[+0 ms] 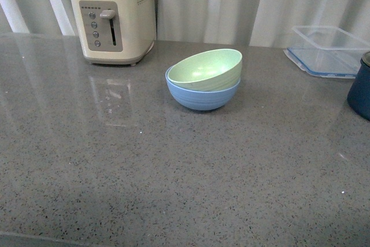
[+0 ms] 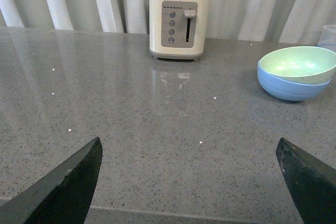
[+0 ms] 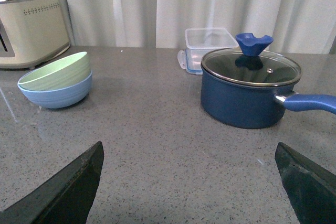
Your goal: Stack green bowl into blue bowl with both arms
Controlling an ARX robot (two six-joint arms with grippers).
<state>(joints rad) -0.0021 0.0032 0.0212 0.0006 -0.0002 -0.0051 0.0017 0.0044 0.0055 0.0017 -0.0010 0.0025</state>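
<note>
The green bowl [image 1: 209, 69], matte and faintly speckled, sits nested inside the blue bowl [image 1: 202, 96], tilted so its rim rides higher on the side away from the toaster [image 1: 113, 20]. Both bowls are round and alike in size; the blue one shows fine horizontal ridges low on its outside. They rest on a grey speckled stone counter [image 1: 144, 166] with a glossy sheen that mirrors the toaster. The toaster, a cream boxy body with a metal top, grey control panel and lever, stands behind the bowls near the pale curtain [image 1: 231, 4]. On the bowls' other side lies a clear plastic container [image 1: 326, 47] with a blue-edged lid, and near it a dark navy pot [image 3: 247, 95] with a glass lid, blue knob and blue handle. The left gripper [image 2: 189, 182] and right gripper [image 3: 189, 182] each show two dark fingertips spread wide apart, holding nothing, with bare counter between them and the bowls.
</note>
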